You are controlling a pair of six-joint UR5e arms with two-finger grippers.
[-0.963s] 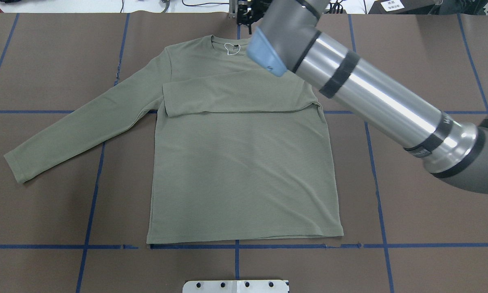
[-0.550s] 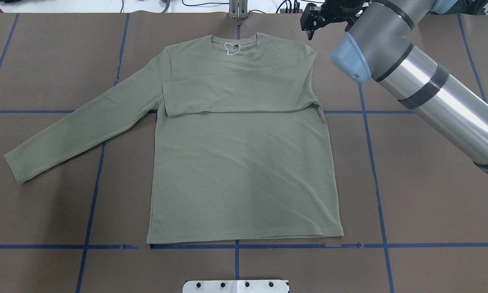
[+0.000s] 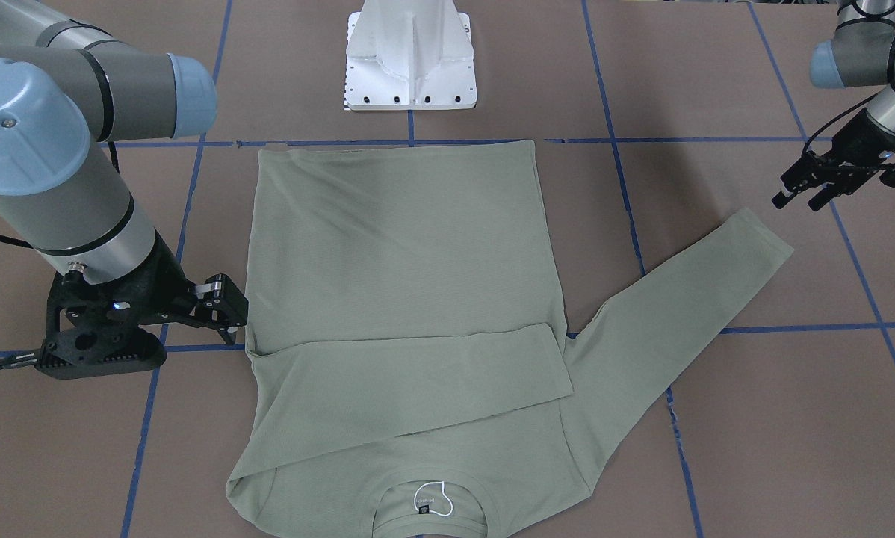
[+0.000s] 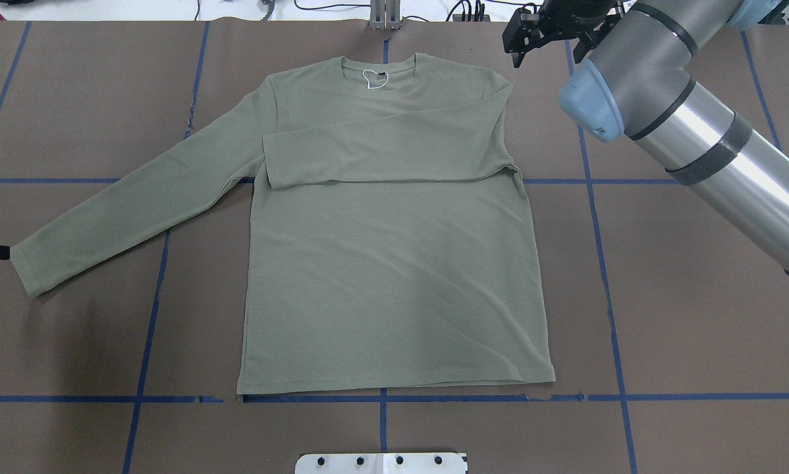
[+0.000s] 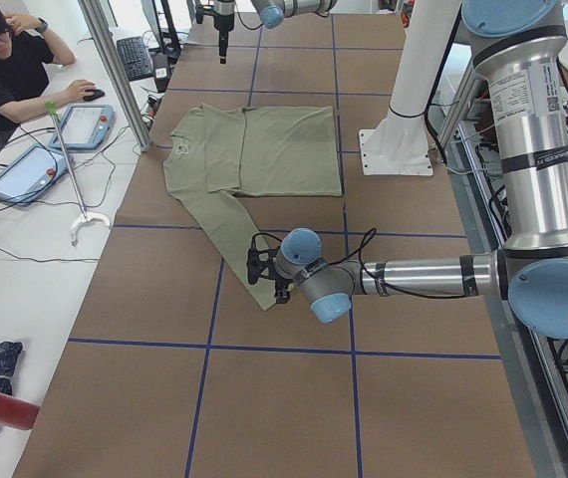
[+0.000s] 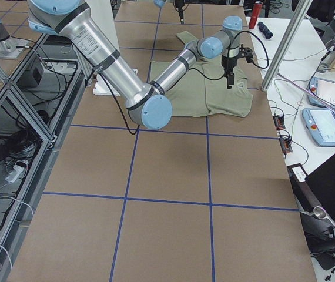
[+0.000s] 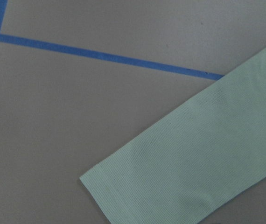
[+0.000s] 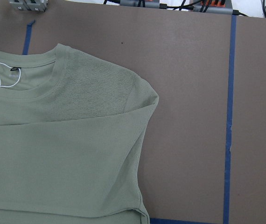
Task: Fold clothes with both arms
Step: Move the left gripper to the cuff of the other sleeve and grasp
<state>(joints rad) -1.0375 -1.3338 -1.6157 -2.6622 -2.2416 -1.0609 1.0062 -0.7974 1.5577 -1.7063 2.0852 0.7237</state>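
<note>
The sage-green shirt (image 4: pixel 394 276) lies flat and face up on the brown table, with the white tag loop (image 4: pixel 373 79) at the collar on the far side. One sleeve (image 4: pixel 381 148) is folded across the chest. The other sleeve (image 4: pixel 137 197) stretches out to the left, ending in its cuff (image 4: pixel 29 266). My right gripper (image 4: pixel 543 43) hovers open and empty just beyond the shirt's right shoulder; it also shows in the front-facing view (image 3: pixel 231 308). My left gripper (image 3: pixel 796 202) is open and empty beside the outstretched cuff (image 7: pixel 123 186), apart from it.
The white pedestal plate (image 4: pixel 381 463) stands at the near table edge, below the shirt's hem. Blue tape lines (image 4: pixel 608 289) grid the table. An operator (image 5: pixel 5 70) sits at a white side table with tablets beyond the collar end.
My right arm has swung from over the collar to the right, past the shirt's shoulder. My left gripper's tip has come into the overhead view at the left edge, near the cuff. The shirt has not moved.
</note>
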